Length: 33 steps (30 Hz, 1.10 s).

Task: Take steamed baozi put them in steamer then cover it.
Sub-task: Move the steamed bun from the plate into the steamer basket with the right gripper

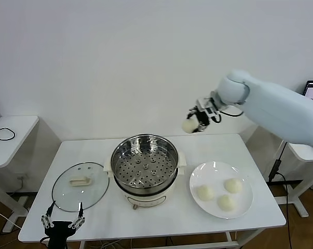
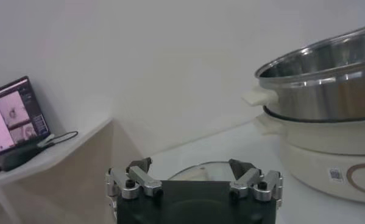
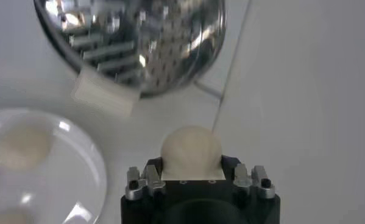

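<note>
My right gripper (image 1: 193, 122) is shut on a cream-white baozi (image 1: 189, 126) and holds it high above the table's back edge, behind and right of the steamer (image 1: 144, 165); the wrist view shows the bun (image 3: 191, 152) between the jaws. The steamer's perforated tray (image 1: 144, 168) holds nothing. Three baozi (image 1: 205, 192) lie on the white plate (image 1: 247, 205) at the right. The glass cover (image 1: 81, 185) with its cream handle lies flat left of the steamer. My left gripper (image 1: 63, 218) is open and empty, low at the table's front left edge by the cover.
A small white side table (image 1: 11, 135) with a cable stands at the far left. Another white table (image 1: 307, 153) is at the far right. A laptop (image 2: 14, 119) shows in the left wrist view. A white wall stands behind the table.
</note>
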Available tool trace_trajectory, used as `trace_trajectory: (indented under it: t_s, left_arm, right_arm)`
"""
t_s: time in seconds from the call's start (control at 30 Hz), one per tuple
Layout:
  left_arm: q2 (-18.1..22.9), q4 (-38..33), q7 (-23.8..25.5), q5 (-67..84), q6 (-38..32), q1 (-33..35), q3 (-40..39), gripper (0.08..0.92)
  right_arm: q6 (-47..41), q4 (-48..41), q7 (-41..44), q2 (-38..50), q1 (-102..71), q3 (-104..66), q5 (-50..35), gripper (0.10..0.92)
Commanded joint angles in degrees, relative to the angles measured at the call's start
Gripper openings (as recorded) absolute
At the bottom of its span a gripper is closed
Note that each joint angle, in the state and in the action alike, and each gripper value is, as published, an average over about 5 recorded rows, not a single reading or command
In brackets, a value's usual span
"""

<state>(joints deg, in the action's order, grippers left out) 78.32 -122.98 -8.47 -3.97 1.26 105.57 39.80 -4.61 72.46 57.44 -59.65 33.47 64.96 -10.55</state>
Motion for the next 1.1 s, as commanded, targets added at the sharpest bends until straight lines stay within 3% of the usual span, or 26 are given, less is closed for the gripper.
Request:
trace_trajectory:
  t_s: [0.03,0.5,1.1]
  left_arm:
    - [-0.1,-0.3,0.4,2.0,0.2,-0.2,0.0,0.823]
    - [1.1,-2.3,0.4,1.4,0.3,0.1,0.4,0.823]
    - [1.4,-2.1,-0.2,1.3,0.1,1.0,1.0,0.823]
  right_arm:
    - [7.4,-4.3,-1.9,-14.8,2.0,5.1,2.1,0.602]
    - [20.2,-10.0,-4.0,-18.4,-4.2,8.0,18.1,0.602]
    - [26.1,-15.8,-7.1,-21.3,-10.1,6.3,24.6,0.603]
